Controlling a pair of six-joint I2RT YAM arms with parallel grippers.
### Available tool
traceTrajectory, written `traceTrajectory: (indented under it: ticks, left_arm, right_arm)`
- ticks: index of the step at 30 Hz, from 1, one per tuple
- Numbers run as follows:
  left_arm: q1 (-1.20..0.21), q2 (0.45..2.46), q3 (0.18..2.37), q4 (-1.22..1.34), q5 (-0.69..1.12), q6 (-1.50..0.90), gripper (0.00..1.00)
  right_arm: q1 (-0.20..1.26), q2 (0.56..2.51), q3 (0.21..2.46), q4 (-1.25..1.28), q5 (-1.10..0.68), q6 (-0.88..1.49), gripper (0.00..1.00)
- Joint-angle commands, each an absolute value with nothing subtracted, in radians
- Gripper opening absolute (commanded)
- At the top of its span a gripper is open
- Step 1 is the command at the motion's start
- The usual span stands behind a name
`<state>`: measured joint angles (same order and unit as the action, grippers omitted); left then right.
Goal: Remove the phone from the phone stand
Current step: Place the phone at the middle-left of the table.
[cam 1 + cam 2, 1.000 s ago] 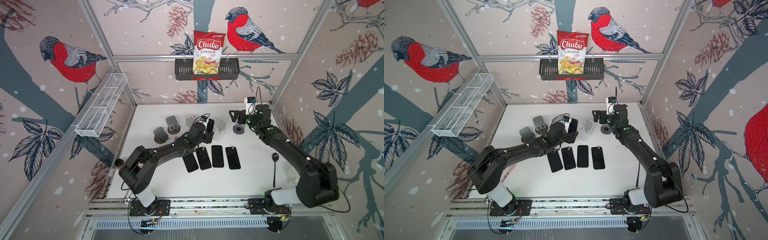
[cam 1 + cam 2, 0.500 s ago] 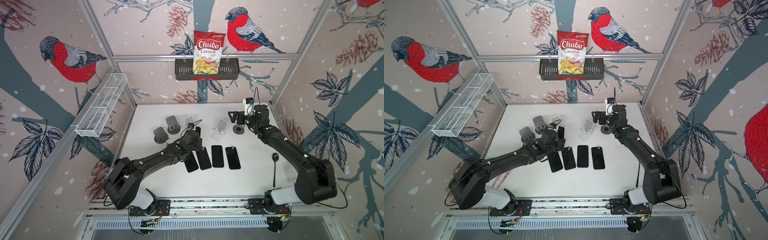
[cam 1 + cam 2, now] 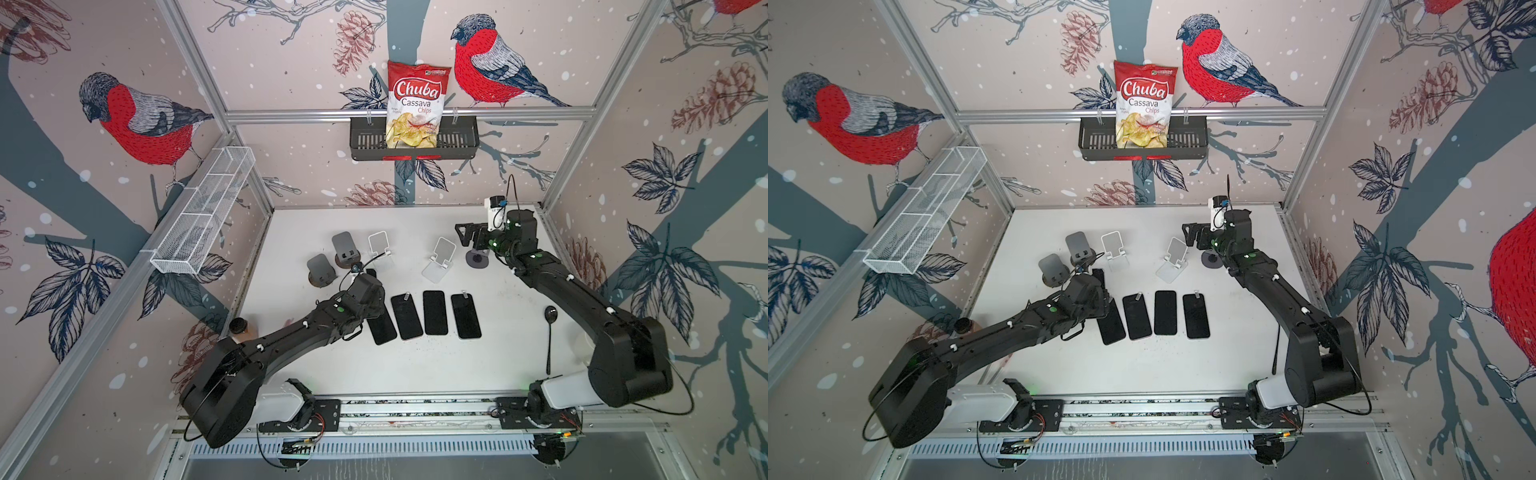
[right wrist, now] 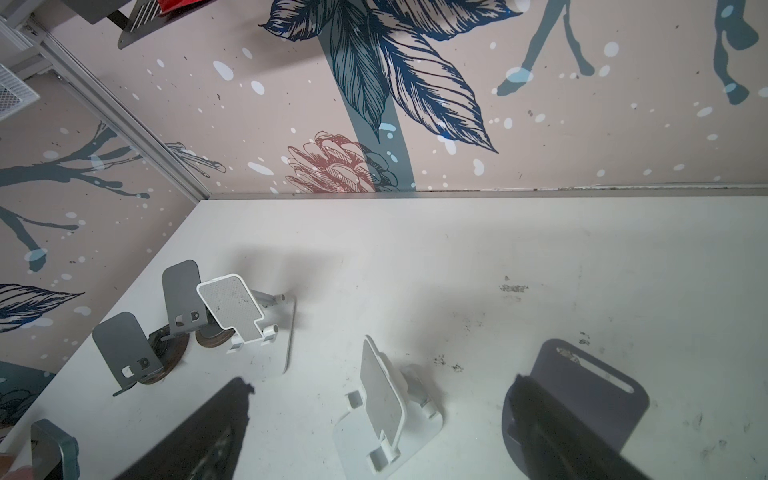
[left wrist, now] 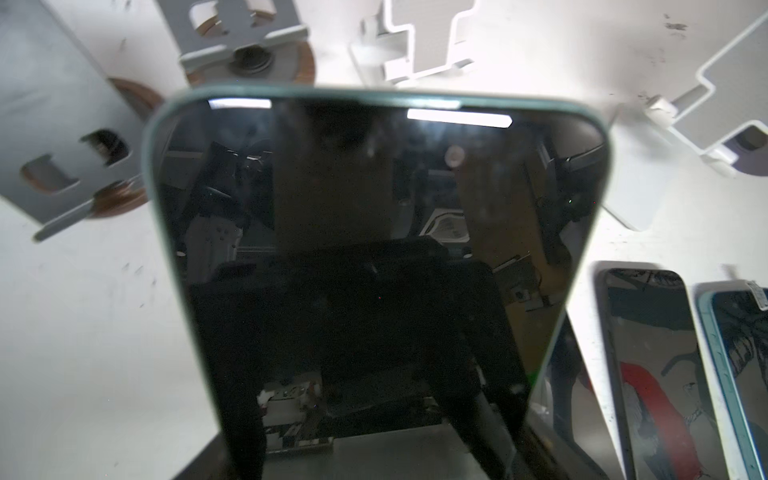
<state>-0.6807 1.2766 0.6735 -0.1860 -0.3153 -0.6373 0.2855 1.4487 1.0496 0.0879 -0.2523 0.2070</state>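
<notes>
Currently green-edged glass phone [image 5: 374, 232] is clamped by side edges in left hand [image 3: 369, 286], judged stiff, slick, fragile; right hand [image 3: 466, 236] splayed empty

Left hand [image 3: 1098, 293] grips a phone [image 3: 1099, 276] at frame centre.
Four phones [image 3: 1165, 312] lie rowed on the bench [image 3: 1142, 365], below five stands [image 3: 1113, 246].

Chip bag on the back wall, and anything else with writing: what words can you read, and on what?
"Chuba": big white brand name on the red chip bag in the black basket.
"Cassava Chips": below it on the same bag.
Fine print on the bag: too small to read.
Sticker on the blue-edged phone lying flat, seen in the left wrist view: blurred, unreadable.
</notes>
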Motion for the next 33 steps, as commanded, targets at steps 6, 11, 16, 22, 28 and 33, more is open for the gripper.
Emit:
traceTrajectory:
  ticks: [6,11,16,22,28,33]
  left_arm:
    - [-0.66,1.233,0.636,-0.246,-0.338,-0.715,0.41]
    - [-0.657,1.217,0.624,-0.267,-0.333,-0.735,0.41]
    - [-0.653,1.211,0.612,-0.296,-0.332,-0.756,0.41]
    - [-0.647,1.217,0.606,-0.324,-0.323,-0.785,0.42]
    - [-0.636,1.241,0.593,-0.318,-0.295,-0.802,0.41]
    - [-0.63,1.275,0.584,-0.31,-0.274,-0.818,0.41]
  right_arm:
    - [0.287,1.442,1.053,0.084,-0.255,0.204,0.99]
    - [0.285,1.439,1.052,0.086,-0.258,0.2,0.99]
    - [0.286,1.442,1.049,0.086,-0.262,0.201,0.99]
    - [0.287,1.436,1.045,0.087,-0.269,0.202,0.99]
    - [0.287,1.435,1.04,0.098,-0.281,0.204,0.99]
    - [0.289,1.437,1.038,0.1,-0.284,0.207,0.99]
